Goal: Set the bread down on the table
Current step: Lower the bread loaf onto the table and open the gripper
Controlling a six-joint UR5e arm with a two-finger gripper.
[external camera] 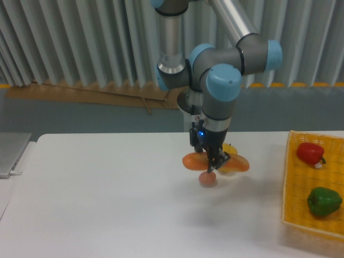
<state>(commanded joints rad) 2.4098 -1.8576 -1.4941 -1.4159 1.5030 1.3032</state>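
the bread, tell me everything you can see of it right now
The bread is a long, slim golden-orange baguette with a smooth, glossy look; score marks are too blurred to make out. It lies roughly level, held near its middle by the gripper, whose fingers close on it from above. It hangs above the table, not resting on it. In the image it sits just over the small pinkish-brown ball and hides most of the yellow pepper behind it.

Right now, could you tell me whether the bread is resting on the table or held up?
Held up. The end effector is shut on the bread, which hangs roughly level above the table.
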